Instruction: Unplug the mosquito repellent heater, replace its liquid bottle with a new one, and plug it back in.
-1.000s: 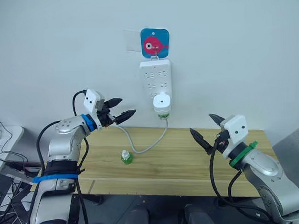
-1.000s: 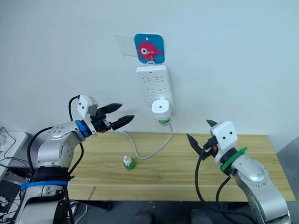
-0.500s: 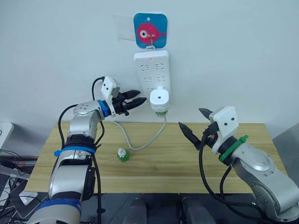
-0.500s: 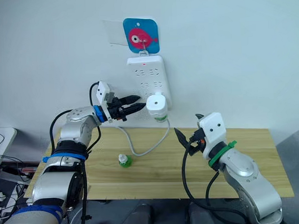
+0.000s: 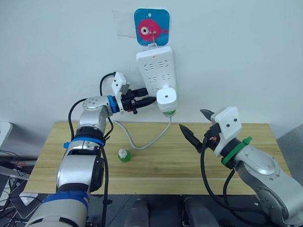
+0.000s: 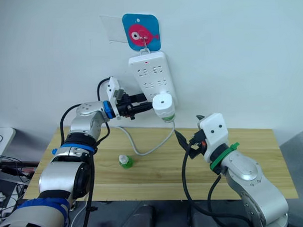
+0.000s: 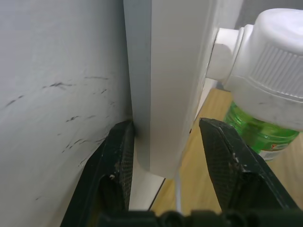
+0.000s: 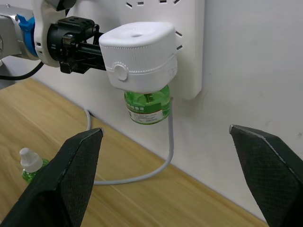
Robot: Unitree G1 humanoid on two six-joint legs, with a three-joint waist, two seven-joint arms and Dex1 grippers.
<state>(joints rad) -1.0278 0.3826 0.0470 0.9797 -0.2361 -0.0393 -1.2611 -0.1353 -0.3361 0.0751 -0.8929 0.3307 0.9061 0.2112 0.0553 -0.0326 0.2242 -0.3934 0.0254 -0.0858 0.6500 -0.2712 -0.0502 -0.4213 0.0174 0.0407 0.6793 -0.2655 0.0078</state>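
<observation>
A long wooden bench [image 5: 158, 168] stands against a white wall, and above it a long white plastic power strip [image 5: 156, 68] hangs from a hook on a blue square plaque with a pink fish [image 5: 152, 26]; its grey cable [image 5: 142, 146] loops down onto the bench top.

The left end effector [image 6: 141, 102] is raised to the strip's lower edge with its fingers apart. In the left wrist view the two black fingers [image 7: 116, 165] straddle the strip's edge, one against the wall side and one on the front, which looks like a brace to steady the hanging strip while the plug is pulled.

The right end effector [image 5: 194, 127] hovers below and to the robot's right of the strip, its fingers spread wide and aimed towards the heater, apparently ready to take hold.

The small white rounded plastic mosquito repellent heater [image 8: 138, 54] is plugged into the strip's lowest socket, so unplugging is not yet done. A green translucent liquid bottle [image 8: 147, 105] hangs screwed beneath it.

A small green bottle with a white cap [image 5: 124, 156] stands upright on the bench beside the cable loop, probably the replacement, well apart from both end effectors.
</observation>
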